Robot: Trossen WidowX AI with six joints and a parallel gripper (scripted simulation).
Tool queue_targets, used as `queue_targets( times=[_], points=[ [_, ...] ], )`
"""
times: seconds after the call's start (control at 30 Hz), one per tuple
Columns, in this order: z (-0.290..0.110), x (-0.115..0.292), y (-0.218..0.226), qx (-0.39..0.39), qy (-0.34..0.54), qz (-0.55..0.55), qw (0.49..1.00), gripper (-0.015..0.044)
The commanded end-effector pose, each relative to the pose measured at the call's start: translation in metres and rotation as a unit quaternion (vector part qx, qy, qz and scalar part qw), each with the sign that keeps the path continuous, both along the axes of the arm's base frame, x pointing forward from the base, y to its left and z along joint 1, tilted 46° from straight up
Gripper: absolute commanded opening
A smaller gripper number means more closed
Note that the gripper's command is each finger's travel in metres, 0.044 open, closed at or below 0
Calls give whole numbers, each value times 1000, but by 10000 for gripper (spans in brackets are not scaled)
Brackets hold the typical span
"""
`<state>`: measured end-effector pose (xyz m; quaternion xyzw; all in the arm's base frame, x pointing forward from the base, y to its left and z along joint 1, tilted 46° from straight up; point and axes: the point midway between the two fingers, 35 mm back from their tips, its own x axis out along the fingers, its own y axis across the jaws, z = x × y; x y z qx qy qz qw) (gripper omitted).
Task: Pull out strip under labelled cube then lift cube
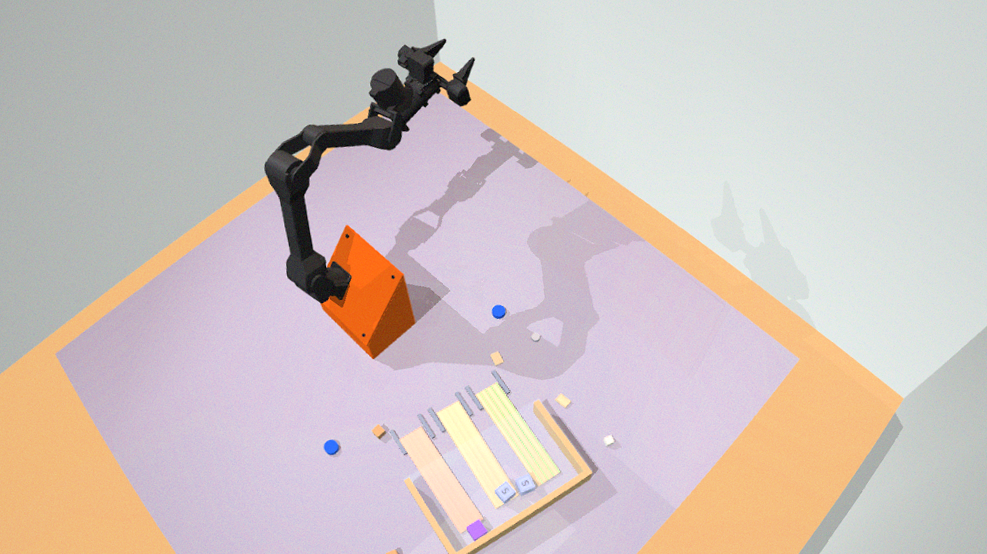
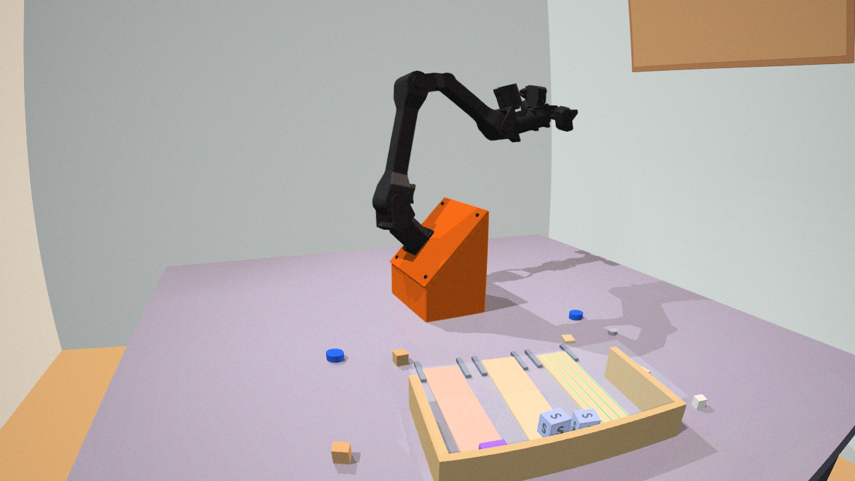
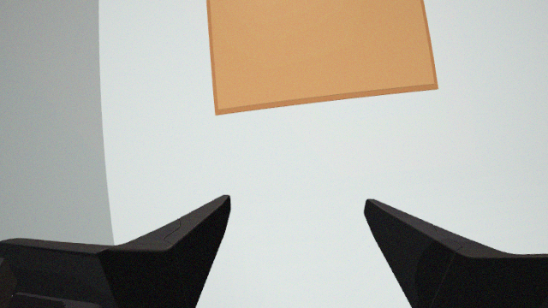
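A low wooden tray holds three strips side by side: a peach strip, a plain pale yellow strip and a yellow strip with green lines. Two grey-blue labelled cubes stand close together at the tray's closed end. One cube rests on the plain yellow strip. The other cube sits at the lined strip's edge. Their marks read like "S" or "5". A purple cube lies on the peach strip. My gripper is open and empty, high up and far from the tray, facing the wall.
The arm stands on an orange pedestal. Two blue discs and several small loose cubes lie around the tray. Grey tabs mark the strips' open ends.
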<state>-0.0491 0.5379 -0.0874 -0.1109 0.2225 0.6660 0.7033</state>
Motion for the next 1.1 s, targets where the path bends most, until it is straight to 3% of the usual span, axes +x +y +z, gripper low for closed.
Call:
queue_targets(
  times=[0.0, 0.23, 0.47, 0.77, 1.07],
  points=[
    [1, 3, 0, 0, -2, -3, 1000, 400],
    [36, 111, -21, -18, -63, -123, 990, 400],
    [72, 219, -78, -55, -128, -252, 957, 400],
    [114, 324, -193, -130, -200, -409, 881, 400],
    [147, 375, -338, -231, -248, -543, 768, 400]
  ],
)
